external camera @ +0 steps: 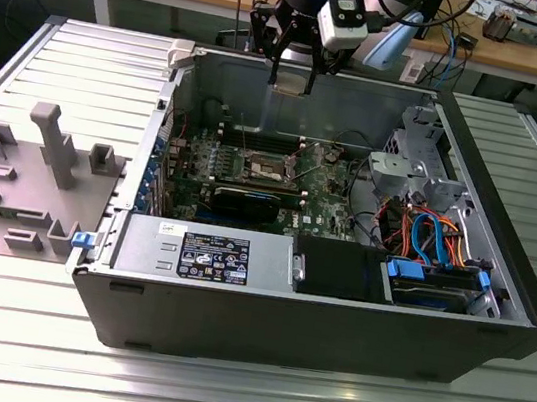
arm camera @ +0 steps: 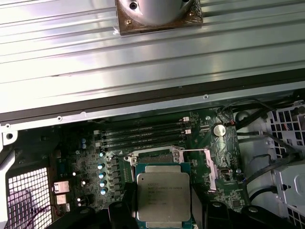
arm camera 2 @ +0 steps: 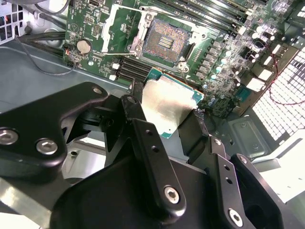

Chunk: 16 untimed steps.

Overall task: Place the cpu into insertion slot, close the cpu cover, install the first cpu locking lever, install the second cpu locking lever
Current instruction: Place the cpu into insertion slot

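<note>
One gripper [external camera: 293, 81], upper centre of the exterior view, is clamped on the cpu [arm camera 2: 167, 102] above the open computer case [external camera: 280, 329]. The insertion slot [arm camera 2: 164, 42] lies uncovered on the green motherboard [arm camera 2: 88, 19] below.

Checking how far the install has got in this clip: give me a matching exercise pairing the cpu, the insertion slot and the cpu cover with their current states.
Things:
1. cpu
2. insertion slot
3. cpu cover

States:
A. swung open to one side
B. clamped in the gripper, not yet seated
C. empty, contacts exposed

Pairs: 1-B; 2-C; 3-A
</note>
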Available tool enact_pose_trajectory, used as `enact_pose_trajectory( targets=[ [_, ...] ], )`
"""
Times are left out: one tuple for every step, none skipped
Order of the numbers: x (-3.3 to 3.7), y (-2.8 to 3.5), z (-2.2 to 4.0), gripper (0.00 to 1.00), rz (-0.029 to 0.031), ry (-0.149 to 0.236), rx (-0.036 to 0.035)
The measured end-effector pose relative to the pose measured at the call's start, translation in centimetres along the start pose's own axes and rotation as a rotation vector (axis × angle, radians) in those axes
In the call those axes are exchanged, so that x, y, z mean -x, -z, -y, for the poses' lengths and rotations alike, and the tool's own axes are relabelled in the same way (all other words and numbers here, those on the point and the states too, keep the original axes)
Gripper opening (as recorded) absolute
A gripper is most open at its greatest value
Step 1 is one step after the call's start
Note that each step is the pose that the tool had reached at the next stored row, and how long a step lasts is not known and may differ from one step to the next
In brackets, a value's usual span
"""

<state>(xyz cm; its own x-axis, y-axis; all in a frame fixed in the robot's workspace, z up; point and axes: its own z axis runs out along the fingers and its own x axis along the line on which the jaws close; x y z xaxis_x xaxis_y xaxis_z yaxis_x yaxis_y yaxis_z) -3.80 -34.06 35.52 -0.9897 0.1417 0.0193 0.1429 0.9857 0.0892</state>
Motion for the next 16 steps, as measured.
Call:
enact_pose_trajectory(
  targets=[
    [0.0, 0.0, 0.0, 0.55, 0.0, -0.001, 0.0],
    [0.0, 0.0, 0.0, 0.55, 0.0001, -0.001, 0.0],
    [0.0, 0.0, 0.0, 0.55, 0.0002, -0.002, 0.0],
    [0.0, 0.0, 0.0, 0.55, 0.0002, -0.002, 0.0],
    [0.0, 0.0, 0.0, 0.55, 0.0003, -0.003, 0.0001],
    [0.0, 0.0, 0.0, 0.55, 0.0004, -0.004, 0.0001],
    [0.0, 0.0, 0.0, 0.55, 0.0004, -0.005, 0.0001],
    [0.0, 0.0, 0.0, 0.55, 0.0005, -0.005, 0.0001],
    [0.0, 0.0, 0.0, 0.55, 0.0005, -0.006, 0.0001],
    [0.0, 0.0, 0.0, 0.55, 0.0006, -0.007, 0.0001],
    [0.0, 0.0, 0.0, 0.55, 0.0007, -0.008, 0.0001],
    [0.0, 0.0, 0.0, 0.55, 0.0008, -0.009, 0.0002],
    [0.0, 0.0, 0.0, 0.55, 0.0009, -0.01, 0.0001],
    [0.0, 0.0, 0.0, 0.55, 0.001, -0.011, 0.0002],
    [0.0, 0.0, 0.0, 0.55, 0.001, -0.012, 0.0002],
    [0.0, 0.0, 0.0, 0.55, 0.0011, -0.012, 0.0003]
  ],
)
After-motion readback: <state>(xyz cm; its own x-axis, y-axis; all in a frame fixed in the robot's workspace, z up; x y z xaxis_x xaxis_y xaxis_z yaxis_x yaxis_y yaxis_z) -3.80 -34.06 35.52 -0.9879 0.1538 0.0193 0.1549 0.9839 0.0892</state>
